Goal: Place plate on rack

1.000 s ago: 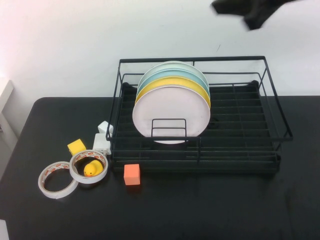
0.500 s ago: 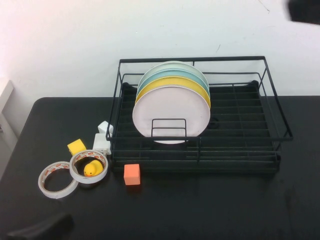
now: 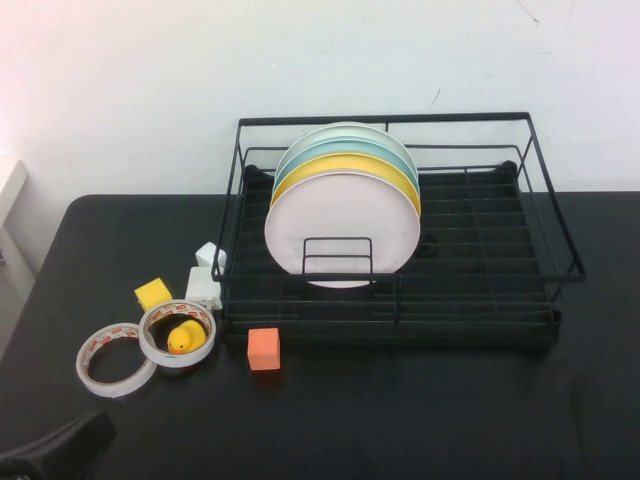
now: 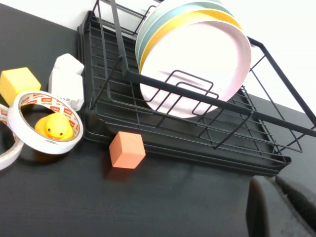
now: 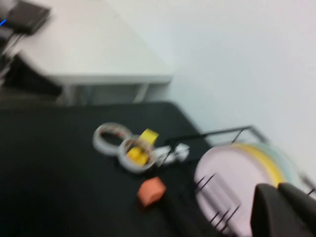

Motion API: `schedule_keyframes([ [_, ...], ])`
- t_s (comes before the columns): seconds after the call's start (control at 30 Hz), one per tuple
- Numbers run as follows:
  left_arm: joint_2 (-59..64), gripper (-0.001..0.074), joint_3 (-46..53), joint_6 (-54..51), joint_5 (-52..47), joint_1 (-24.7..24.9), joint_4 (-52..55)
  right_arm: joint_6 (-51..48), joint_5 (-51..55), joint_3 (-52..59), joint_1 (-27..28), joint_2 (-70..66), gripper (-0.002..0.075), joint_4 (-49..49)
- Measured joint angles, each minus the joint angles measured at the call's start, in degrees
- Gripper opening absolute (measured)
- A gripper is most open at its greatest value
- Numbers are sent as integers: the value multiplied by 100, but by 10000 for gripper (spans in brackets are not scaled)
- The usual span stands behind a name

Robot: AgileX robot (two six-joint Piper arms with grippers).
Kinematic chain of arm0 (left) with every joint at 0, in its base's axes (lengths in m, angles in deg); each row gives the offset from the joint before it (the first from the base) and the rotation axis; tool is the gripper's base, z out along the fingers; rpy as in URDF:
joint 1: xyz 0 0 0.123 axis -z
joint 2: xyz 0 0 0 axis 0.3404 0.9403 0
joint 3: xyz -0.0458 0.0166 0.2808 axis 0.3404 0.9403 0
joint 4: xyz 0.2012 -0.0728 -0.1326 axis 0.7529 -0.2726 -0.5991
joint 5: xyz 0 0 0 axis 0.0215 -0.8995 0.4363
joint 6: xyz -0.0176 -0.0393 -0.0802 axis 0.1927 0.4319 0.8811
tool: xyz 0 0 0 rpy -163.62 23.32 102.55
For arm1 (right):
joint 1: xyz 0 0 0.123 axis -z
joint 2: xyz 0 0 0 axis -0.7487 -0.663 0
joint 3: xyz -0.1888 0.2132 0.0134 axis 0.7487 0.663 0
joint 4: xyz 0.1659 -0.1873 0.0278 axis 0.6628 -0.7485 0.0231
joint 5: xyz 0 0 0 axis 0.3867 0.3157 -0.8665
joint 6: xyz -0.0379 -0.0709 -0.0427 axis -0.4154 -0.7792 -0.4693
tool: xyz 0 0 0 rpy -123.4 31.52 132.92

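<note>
The pale pink plate [image 3: 343, 228] stands upright in the black wire rack [image 3: 560, 250], frontmost of a row, with a yellow plate [image 3: 345, 163] and a light teal plate [image 3: 350, 146] behind it. It also shows in the left wrist view [image 4: 197, 69] and the right wrist view [image 5: 224, 182]. My left gripper [image 3: 85, 440] is well above the near left corner of the table, shut and empty, its tips [image 4: 269, 185] short of the rack's front rail [image 4: 207, 98]. My right gripper [image 5: 277, 190] is out of the high view, raised above the scene, shut and empty.
Left of the rack lie two tape rolls [image 3: 115, 358], one ringing a yellow duck [image 3: 182, 336], a yellow cube [image 3: 153, 293] and a white block [image 3: 203, 287]. An orange cube [image 3: 264, 348] sits before the rack's front left corner. A white wall stands behind.
My right arm has gone up and out of the high view at the top right. My left arm has come into view at the bottom left corner. The plates have not moved.
</note>
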Motion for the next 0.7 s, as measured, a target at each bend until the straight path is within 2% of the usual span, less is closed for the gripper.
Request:
schedule_keyframes([
  [0.1,0,-2,0,0,0,0,0,174,-59,470,0,281,4,-432],
  [0.2,0,-2,0,0,-24,0,0,302,-661,1076,0,547,3,-803],
  [0.7,0,-2,0,-10,-47,0,0,381,-3532,3542,0,2477,0,-814],
])
